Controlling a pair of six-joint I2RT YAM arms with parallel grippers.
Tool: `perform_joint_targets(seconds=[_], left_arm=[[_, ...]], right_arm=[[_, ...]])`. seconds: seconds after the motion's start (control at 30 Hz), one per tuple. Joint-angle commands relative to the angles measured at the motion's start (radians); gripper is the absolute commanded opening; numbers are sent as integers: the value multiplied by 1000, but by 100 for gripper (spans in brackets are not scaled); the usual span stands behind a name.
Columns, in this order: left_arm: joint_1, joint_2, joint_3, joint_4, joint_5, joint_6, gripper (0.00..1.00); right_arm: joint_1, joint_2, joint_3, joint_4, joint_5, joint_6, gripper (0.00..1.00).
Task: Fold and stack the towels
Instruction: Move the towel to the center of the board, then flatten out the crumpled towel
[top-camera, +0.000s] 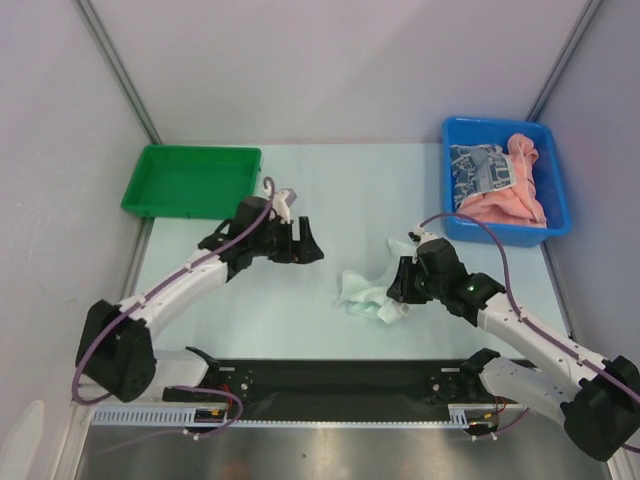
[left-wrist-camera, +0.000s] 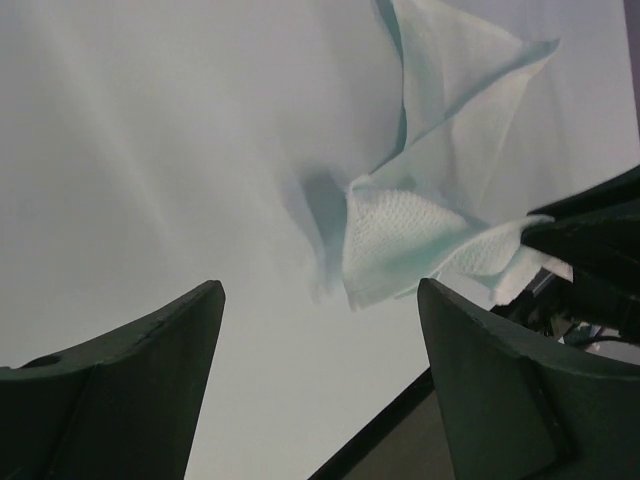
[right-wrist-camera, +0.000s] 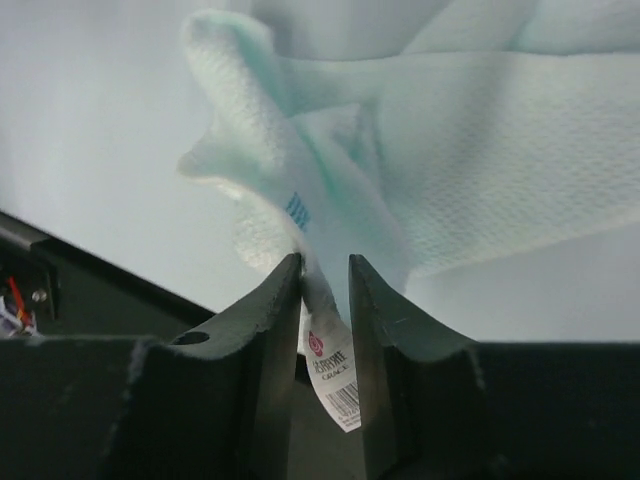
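Hovering wide open, the left gripper (top-camera: 308, 246) faces a crumpled white towel (top-camera: 362, 298) on the surface (top-camera: 330, 190): light, limp, best pinched at a corner. The right gripper (top-camera: 397, 293) has its jaws narrowly around the labelled corner; whether they pinch is unclear. More towels (top-camera: 508, 190) lie in the blue bin (top-camera: 452, 130).

Arms: left arm (top-camera: 170, 290), right arm (top-camera: 530, 335), white links, black joints and bases, a purple cable (top-camera: 497, 245) looped along each. Green light (top-camera: 468, 290) on right arm. Ends: left gripper (left-wrist-camera: 320, 340), right gripper (right-wrist-camera: 325, 285), dark wedge-shaped fingers (left-wrist-camera: 130, 390)
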Motion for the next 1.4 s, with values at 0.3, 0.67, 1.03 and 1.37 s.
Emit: perform_joint_targets(seconds=[0.3, 0.67, 1.03, 1.37], left_arm=[[-241, 81, -27, 161, -130, 167, 80], [-300, 231, 11, 342, -37, 388, 70], [-312, 303, 24, 350, 112, 437, 70], [-362, 311, 47, 297, 74, 492, 71]], right_arm=[[-170, 139, 58, -24, 59, -46, 36], [-190, 91, 12, 1, 4, -48, 38], [-250, 98, 0, 21, -41, -65, 38], [-253, 94, -3, -28, -24, -31, 37]])
